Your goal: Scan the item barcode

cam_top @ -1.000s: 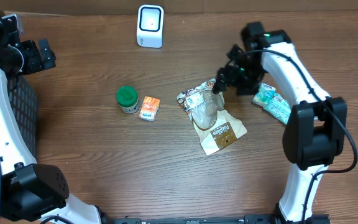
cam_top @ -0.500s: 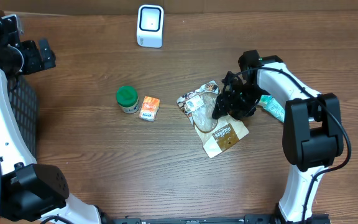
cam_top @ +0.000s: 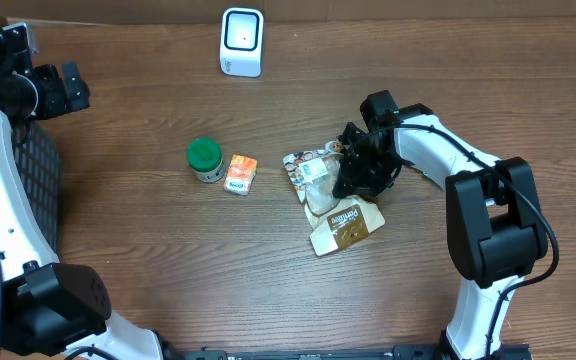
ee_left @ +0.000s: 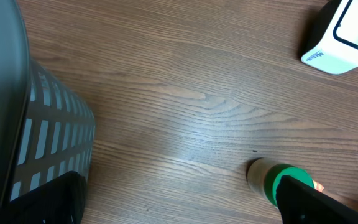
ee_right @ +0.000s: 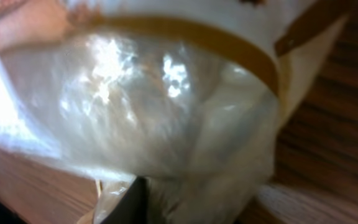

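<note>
Step in hand: pick-up of the item. The right pincer (cam_top: 353, 172) is down on the bag (cam_top: 340, 222), which lies on the table (cam_top: 168, 270) right of centre, well apart from the scanner (cam_top: 241, 42) at the far edge. In the right wrist view the clear film fills the frame and bunches around one finger (ee_right: 132, 202); judged from this, the pincer is clenched on the bag. The left pincer (cam_top: 66, 88) is released, parked at the far left and holding nothing.

Next move, as a judgement: lift the bag clear, carry it to the scanner, and turn its label to face the scanner window. The film is slack, so slippage is a risk.

Change from one second ago: the right pincer was then spread above the bag's upper edge. It has since come down and closed. The bag has shifted slightly left.
</note>
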